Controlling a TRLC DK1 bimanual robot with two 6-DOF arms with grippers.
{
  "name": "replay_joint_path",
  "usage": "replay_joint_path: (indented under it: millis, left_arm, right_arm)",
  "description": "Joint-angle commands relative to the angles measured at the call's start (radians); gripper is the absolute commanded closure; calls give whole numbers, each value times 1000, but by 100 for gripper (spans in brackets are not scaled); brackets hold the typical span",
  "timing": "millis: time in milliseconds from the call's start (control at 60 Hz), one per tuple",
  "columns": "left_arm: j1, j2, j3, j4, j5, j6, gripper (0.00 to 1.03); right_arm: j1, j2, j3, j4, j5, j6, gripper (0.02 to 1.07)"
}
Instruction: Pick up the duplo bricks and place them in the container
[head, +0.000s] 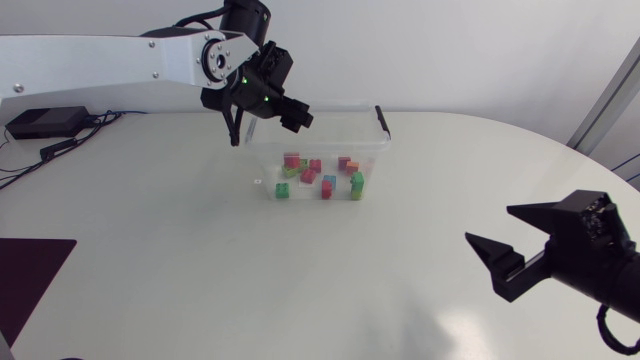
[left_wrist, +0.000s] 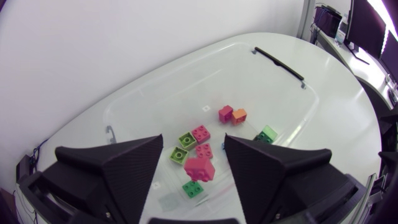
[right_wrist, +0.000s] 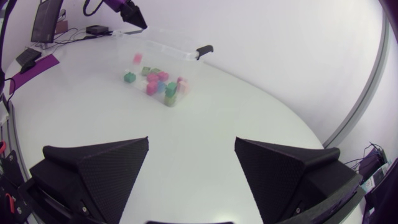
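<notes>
Hovering over the clear plastic container, my left end effector has its matte, wedge-shaped fingers spread wide, gripping nothing. The studded duplo bricks, pink, green and orange, lie scattered on the container's floor beneath it. My right end effector hangs well apart over the smooth white desk, its fingers likewise parted.
</notes>
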Motion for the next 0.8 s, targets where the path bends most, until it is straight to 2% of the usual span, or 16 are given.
replay_joint_path:
  millis: [0, 150, 233, 300, 400, 650, 783]
  left_arm:
    - [12, 18, 8, 44, -25, -13, 4]
    - [18, 10, -30, 139, -131, -33, 4]
    - [23, -11, -45, 146, -177, -39, 4]
    - [26, -55, -90, 165, -180, -20, 4]
    - [27, -157, -206, 271, -178, 26, 4]
    - [57, -362, -395, 286, -178, 18, 4]
    - [84, -525, -535, 338, -180, 3, 4]
  right_arm:
    - [-45, -62, -47, 12, 9, -14, 7]
    - [-120, -176, -68, 12, 9, -14, 7]
    - [-162, -254, -87, 15, 9, -14, 7]
    - [-182, -306, -97, 12, 9, -13, 7]
    - [-200, -358, -111, 8, 9, -10, 7]
    - [-238, -482, -186, 15, 17, -8, 7]
    - [-247, -515, -216, 23, 23, -7, 7]
